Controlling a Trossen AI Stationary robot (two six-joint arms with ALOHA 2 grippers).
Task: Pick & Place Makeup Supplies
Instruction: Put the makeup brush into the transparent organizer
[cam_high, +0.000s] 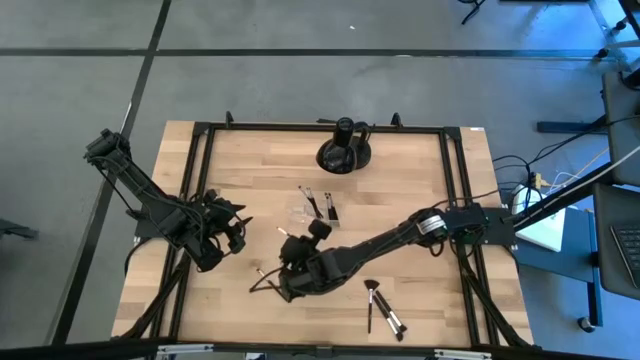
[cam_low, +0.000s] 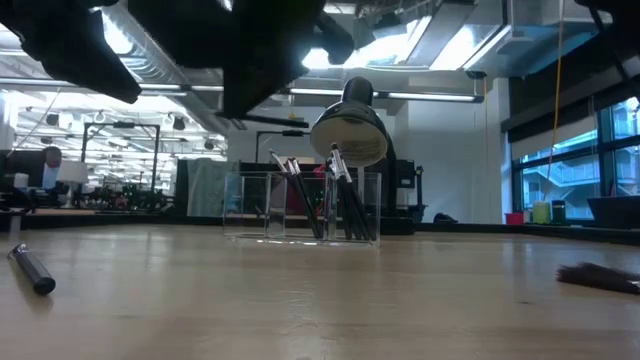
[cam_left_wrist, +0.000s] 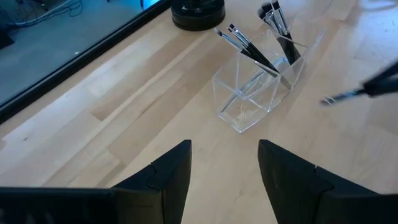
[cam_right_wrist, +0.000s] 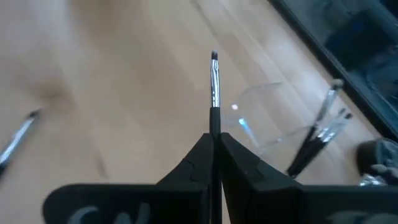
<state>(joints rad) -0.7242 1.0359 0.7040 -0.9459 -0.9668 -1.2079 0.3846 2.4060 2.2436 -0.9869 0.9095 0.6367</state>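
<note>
The makeup brushes are thin and dark-handled. Several stand slanted in the clear organiser tray, leaning on its walls. Others lie flat on the wood: a pair near the table's front, one at the low view's left, and one beside my right arm. My right gripper is near the table's middle, just in front of the tray, shut on one brush. My left gripper is open, left of the tray, holding nothing. My right gripper pinches one thin brush by its dark handle between the two fingers. The brush runs along the fingers and sticks out forward past them. Its silver ferrule and small tip point to the left.
A large black rounded object sits near the table's far edge, behind the tray. A black frame rail runs around the tabletop. Bare wood lies between my left gripper and the tray.
</note>
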